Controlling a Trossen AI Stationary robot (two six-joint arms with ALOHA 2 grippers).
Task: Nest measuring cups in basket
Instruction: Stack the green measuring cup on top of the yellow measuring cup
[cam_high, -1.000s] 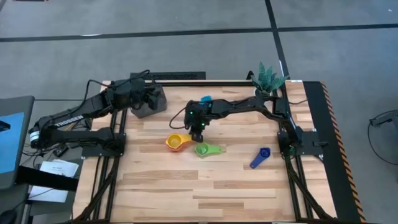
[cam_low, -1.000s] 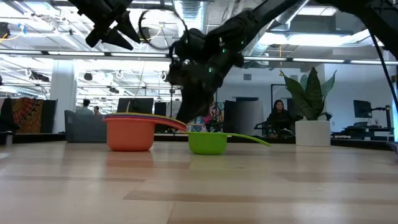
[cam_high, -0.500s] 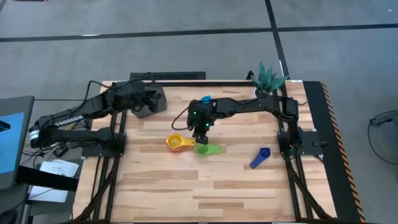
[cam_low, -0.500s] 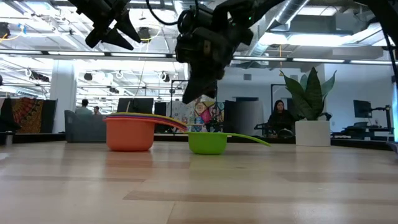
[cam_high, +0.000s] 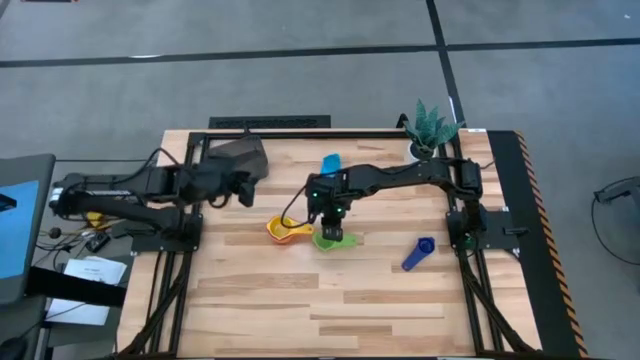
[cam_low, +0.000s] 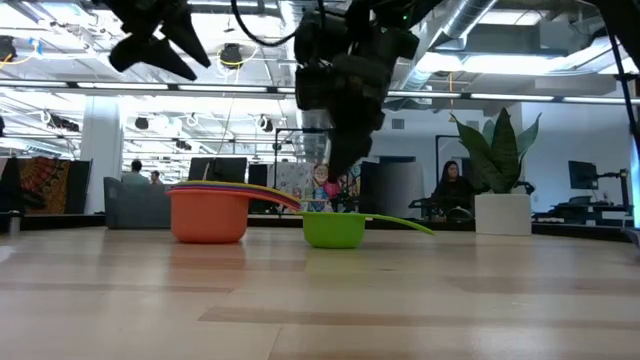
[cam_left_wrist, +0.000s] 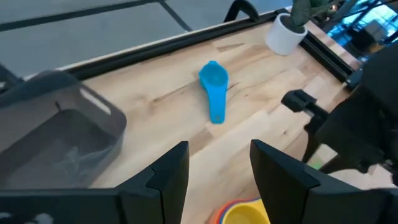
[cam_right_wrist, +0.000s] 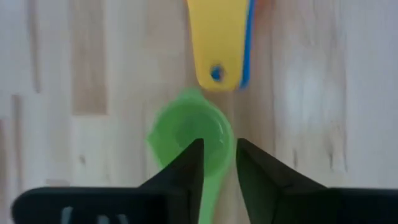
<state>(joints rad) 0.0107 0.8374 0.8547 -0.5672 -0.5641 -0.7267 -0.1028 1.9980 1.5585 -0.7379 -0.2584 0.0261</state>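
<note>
Step in hand, by your view: picking up the green cup. Right gripper hangs directly over its bowl, fingers slightly apart, nothing held; a second ago it stood farther back, pinched together. Next move calls for lowering so a finger goes inside the rim, then closing. The nested stack, orange outermost with yellow inside, sits just left of green. Light blue cup lies at the far side, dark blue cup right. Basket far left; left gripper, open and empty, has drawn back off it.
</note>
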